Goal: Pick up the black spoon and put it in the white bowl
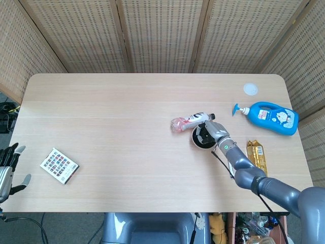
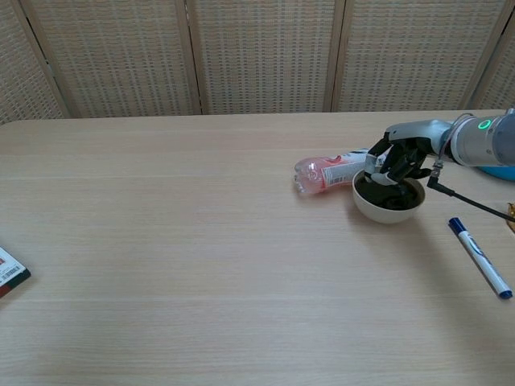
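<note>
Here, right hand: we see our right hand (image 2: 400,161) over the far rim of the white bowl (image 2: 388,208), fingers curled down toward the inside; whether they grip anything we cannot tell.
Black spoon: we see a dark mass inside the bowl, under the fingers, which looks like the black spoon (image 2: 392,197); its outline is not clear, and we cannot tell whether the hand touches it.
White bowl: it stands upright on the table (image 1: 111,132), right of centre, its left side just beside the plastic bottle (image 2: 326,172).
Left hand: in the head view our left hand (image 1: 7,170) shows at the left edge, off the table's corner, fingers apart and holding nothing.
Plastic bottle: it lies on its side, clear with a pink label, cap end toward the right hand.
Marker: a blue and white marker (image 2: 479,257) lies on the table right of the bowl, apart from it.
Soap bottle: a blue pump bottle (image 1: 268,116) lies flat near the right edge.
Snack packet: a golden packet (image 1: 257,155) lies below the pump bottle.
Card box: a patterned box (image 1: 59,165) lies near the left edge.
</note>
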Robot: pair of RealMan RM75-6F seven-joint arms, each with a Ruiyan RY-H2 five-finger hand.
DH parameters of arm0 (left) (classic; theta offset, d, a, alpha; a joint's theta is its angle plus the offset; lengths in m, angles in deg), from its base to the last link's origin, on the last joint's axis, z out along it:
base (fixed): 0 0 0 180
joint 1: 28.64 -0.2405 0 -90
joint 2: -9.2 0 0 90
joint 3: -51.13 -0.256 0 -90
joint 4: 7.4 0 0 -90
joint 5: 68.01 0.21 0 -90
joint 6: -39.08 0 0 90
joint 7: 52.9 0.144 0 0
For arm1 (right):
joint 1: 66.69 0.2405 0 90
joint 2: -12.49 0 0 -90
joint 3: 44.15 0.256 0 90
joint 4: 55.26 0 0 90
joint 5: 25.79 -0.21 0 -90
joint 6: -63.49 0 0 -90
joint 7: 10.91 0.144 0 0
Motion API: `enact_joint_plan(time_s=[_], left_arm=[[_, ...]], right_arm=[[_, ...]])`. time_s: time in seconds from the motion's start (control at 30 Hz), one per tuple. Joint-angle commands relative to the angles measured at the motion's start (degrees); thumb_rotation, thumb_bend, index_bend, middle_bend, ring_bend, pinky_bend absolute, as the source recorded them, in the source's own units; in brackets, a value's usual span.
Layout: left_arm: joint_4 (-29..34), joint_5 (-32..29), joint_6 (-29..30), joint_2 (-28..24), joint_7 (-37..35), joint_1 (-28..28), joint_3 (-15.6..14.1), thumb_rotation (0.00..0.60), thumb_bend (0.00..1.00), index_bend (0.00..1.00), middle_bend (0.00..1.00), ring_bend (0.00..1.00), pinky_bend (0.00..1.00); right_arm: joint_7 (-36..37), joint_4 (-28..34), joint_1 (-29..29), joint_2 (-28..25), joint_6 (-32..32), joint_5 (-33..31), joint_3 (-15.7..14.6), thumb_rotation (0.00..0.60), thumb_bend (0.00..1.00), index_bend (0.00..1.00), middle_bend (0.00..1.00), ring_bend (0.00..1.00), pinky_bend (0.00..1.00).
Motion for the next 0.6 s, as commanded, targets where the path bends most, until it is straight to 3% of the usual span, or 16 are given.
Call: enact_joint_plan(time_s=[0.03, 0.3, 0.6], left_arm=[[0.1, -0.1, 0.0, 0.0, 0.2, 0.0, 0.0, 0.6, 0.36, 0.06, 0.0, 0.0, 0.0], [0.2, -0.4, 0.2, -0.2, 0.3, -0.3, 0.0, 0.6, 0.36, 0.06, 0.0, 0.0, 0.0], [-0.4, -0.3, 0.1, -0.1, -0.3, -0.4, -0.1, 0.6, 0.36, 0.06, 0.0, 0.0, 0.0]], right_arm=[[0.2, -1.0, 0.6, 0.5, 0.6, -0.1, 0.2, 0.6, 0.7, 0.68, 0.92, 0.92, 0.94], [0.3, -2.5, 1.9, 1.7, 1.4, 0.0, 0.8, 0.6, 0.7, 0.68, 0.92, 0.92, 0.94], [0.1, 1.3, 2.1, 0.6, 1.9, 0.6, 0.2, 0.6, 0.7, 0.69, 0.92, 0.92, 0.94]])
